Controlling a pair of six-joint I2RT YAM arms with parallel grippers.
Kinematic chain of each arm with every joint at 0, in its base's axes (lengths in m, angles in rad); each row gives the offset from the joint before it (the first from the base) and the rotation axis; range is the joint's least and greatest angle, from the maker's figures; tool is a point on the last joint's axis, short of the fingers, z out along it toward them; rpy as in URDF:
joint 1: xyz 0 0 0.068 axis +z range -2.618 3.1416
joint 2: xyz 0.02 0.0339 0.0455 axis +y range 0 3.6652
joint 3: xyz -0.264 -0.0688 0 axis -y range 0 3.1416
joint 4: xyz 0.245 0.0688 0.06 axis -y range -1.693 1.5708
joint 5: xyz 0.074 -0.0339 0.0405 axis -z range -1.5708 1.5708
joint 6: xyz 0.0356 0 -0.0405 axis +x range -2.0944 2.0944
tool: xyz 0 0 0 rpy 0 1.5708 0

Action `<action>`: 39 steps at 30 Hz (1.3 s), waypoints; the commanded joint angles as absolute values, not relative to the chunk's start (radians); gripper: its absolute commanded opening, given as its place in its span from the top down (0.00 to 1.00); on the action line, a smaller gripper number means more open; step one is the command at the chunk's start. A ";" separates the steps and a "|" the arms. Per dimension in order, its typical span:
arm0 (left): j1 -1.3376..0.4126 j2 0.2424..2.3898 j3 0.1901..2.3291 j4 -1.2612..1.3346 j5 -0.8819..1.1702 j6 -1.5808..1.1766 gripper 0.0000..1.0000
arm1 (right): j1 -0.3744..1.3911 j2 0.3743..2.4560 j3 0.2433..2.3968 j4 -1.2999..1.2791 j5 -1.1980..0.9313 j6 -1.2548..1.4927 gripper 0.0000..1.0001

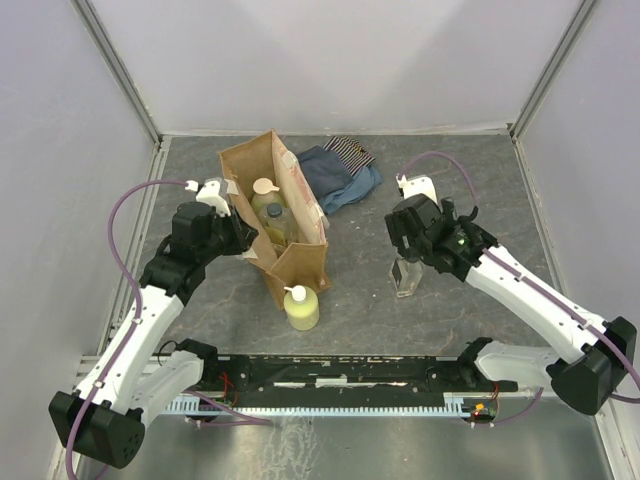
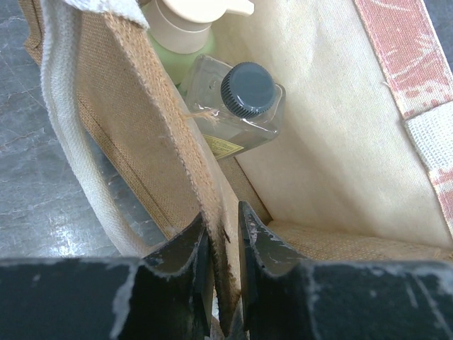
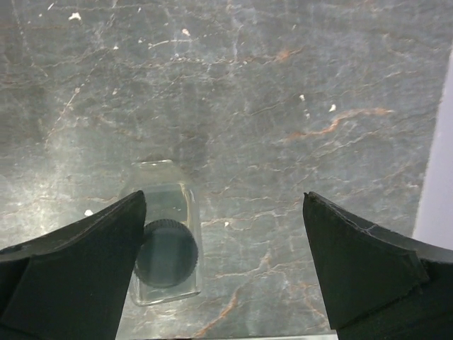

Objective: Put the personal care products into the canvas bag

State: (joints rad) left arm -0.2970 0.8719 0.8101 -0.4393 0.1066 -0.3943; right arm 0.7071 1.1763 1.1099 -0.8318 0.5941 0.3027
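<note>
Bag: tall tan canvas bag with whitish handles stands upright, mouth up, left of centre on the grey marbled table.
Left claw: left gripper clamped on the bag's wall.
Right claw: right gripper spread wide over the clear square bottle.
Bottle: upright, dark cap up, right of centre.

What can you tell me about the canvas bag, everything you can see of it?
The canvas bag is a tall tan-brown tote of coarse woven fabric with a pale lining, whitish webbing handles and a reddish printed band. It stands upright with its mouth open on the table. The left gripper pinches one side wall at the rim. Inside are a green bottle and a clear bottle with a dark cap.
</note>
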 commanded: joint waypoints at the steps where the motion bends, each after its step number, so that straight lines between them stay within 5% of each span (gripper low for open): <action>1: -0.302 0.874 0.802 -0.425 0.112 -0.373 0.74 | 0.703 1.143 1.058 -0.799 0.500 0.357 0.00; 18: -0.302 0.889 0.811 -0.416 0.112 -0.368 0.74 | 0.704 1.183 0.967 -0.748 0.400 0.380 0.03; 24: -0.302 0.893 0.815 -0.415 0.115 -0.368 0.74 | 0.703 1.211 0.948 -0.692 0.387 0.366 0.26; 29: -0.302 0.890 0.815 -0.416 0.113 -0.368 0.74 | 0.703 1.230 0.961 -0.686 0.391 0.349 0.83; 31: -0.302 0.890 0.816 -0.415 0.115 -0.368 0.74 | 0.704 1.228 0.987 -0.700 0.392 0.340 0.98; 39: -0.303 0.885 0.813 -0.419 0.113 -0.368 0.74 | 0.705 1.212 1.364 -0.767 0.342 0.199 0.99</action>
State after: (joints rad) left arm -0.2970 0.8909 0.8101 -0.4397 0.1066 -0.3939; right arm 0.7055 1.2552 1.0752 -0.8455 0.3603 0.3027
